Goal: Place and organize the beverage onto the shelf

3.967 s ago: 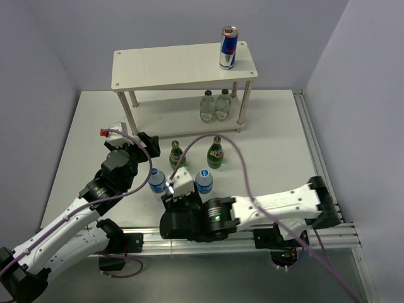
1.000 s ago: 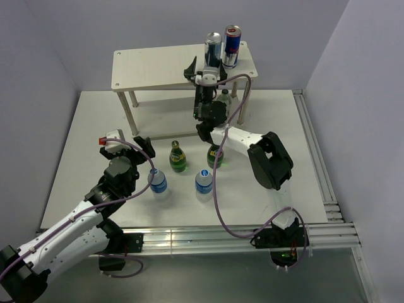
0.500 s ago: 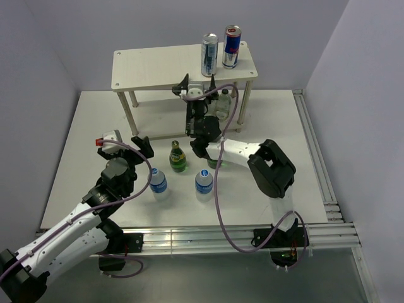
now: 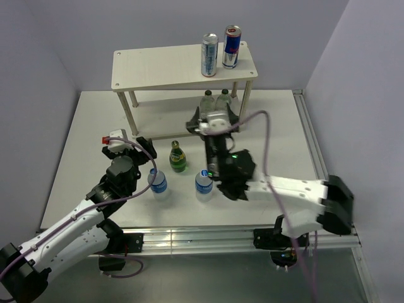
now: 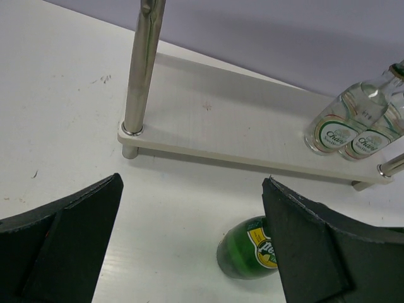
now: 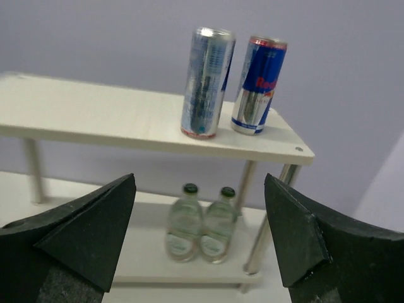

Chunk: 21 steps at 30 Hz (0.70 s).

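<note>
Right gripper (image 6: pixel 199 179): jaws wide apart, nothing between them. We noted its black wedge fingers (image 6: pixel 82 240), matte and sharp-edged. Ahead of it and higher stood the shelf (image 6: pixel 95 113), pale wood-grain boards on thin round legs. Toward the top board's right end the silver can (image 6: pixel 205 82) and the blue can (image 6: pixel 260 85) stood upright, just beside each other; left of them the board ran on as open room. Straight ahead on the lower tier, two clear glass bottles (image 6: pixel 184 221) with green caps stood shoulder to shoulder, near the right front leg (image 6: pixel 257 249).

Left gripper (image 5: pixel 192 178): jaws wide as well, holding nothing. Just ahead of it a green glass bottle (image 5: pixel 246 252) stood on the white table (image 5: pixel 57 95), partly behind its right finger; beyond lay the lower board's edge.

Only the overhead view showed us a blue-capped plastic bottle (image 4: pixel 158 182) beside the left wrist and a second plastic bottle (image 4: pixel 203 182) close against the right arm, behind its gripper.
</note>
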Each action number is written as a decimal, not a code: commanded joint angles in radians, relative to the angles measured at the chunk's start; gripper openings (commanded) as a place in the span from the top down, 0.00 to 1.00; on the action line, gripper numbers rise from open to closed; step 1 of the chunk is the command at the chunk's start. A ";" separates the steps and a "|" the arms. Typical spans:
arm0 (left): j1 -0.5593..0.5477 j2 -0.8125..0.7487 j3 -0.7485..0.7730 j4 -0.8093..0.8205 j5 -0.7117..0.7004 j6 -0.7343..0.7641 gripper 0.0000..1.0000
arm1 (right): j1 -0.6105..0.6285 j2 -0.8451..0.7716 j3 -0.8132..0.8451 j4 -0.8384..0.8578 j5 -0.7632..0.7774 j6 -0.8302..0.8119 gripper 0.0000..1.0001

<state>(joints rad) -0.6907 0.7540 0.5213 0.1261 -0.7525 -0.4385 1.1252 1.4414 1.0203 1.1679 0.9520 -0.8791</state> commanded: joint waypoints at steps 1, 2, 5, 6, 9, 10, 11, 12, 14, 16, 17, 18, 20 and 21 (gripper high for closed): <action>-0.001 -0.002 0.043 -0.014 0.044 -0.006 0.01 | 0.088 -0.336 -0.047 -0.343 0.119 0.308 0.11; -0.003 -0.007 0.045 -0.019 0.080 -0.015 0.01 | 0.117 -0.392 -0.058 -0.563 0.119 0.398 0.11; -0.007 -0.018 0.068 -0.066 0.111 -0.049 0.01 | 0.217 -0.566 -0.095 -0.817 0.122 0.688 0.11; -0.009 -0.021 0.084 -0.075 0.143 -0.054 0.01 | 0.237 -0.591 -0.097 -0.984 0.125 0.806 0.12; -0.016 -0.015 0.149 -0.123 0.206 -0.057 0.01 | 0.344 -0.622 -0.106 -1.244 0.224 0.998 0.12; -0.030 0.005 0.176 -0.196 0.211 -0.065 0.01 | 0.408 -0.613 -0.109 -1.308 0.256 1.052 0.12; -0.041 0.019 0.210 -0.233 0.208 -0.072 0.01 | 0.439 -0.609 -0.111 -1.374 0.284 1.115 0.12; -0.055 0.033 0.279 -0.279 0.196 -0.077 0.01 | 0.468 -0.599 -0.108 -1.524 0.328 1.272 0.12; -0.108 0.076 0.344 -0.408 0.173 -0.103 0.01 | 0.539 -0.576 -0.098 -1.746 0.347 1.446 0.12; -0.180 0.099 0.414 -0.485 0.108 -0.153 0.01 | 0.577 -0.563 -0.101 -1.852 0.347 1.662 0.12; -0.205 0.102 0.427 -0.559 0.085 -0.173 0.01 | 0.587 -0.559 -0.107 -1.908 0.347 1.707 0.12; -0.231 0.103 0.442 -0.598 0.050 -0.201 0.01 | 0.599 -0.558 -0.114 -1.929 0.347 1.776 0.12; -0.309 0.096 0.441 -0.705 -0.027 -0.294 0.01 | 0.625 -0.553 -0.134 -1.946 0.343 1.807 0.11; -0.334 0.088 0.436 -0.747 -0.054 -0.333 0.01 | 0.631 -0.555 -0.138 -1.952 0.344 1.821 0.12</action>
<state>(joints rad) -0.9569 0.8509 0.9394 -0.3889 -0.6876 -0.6342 1.7332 0.9146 0.8749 -0.6239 1.2236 0.7021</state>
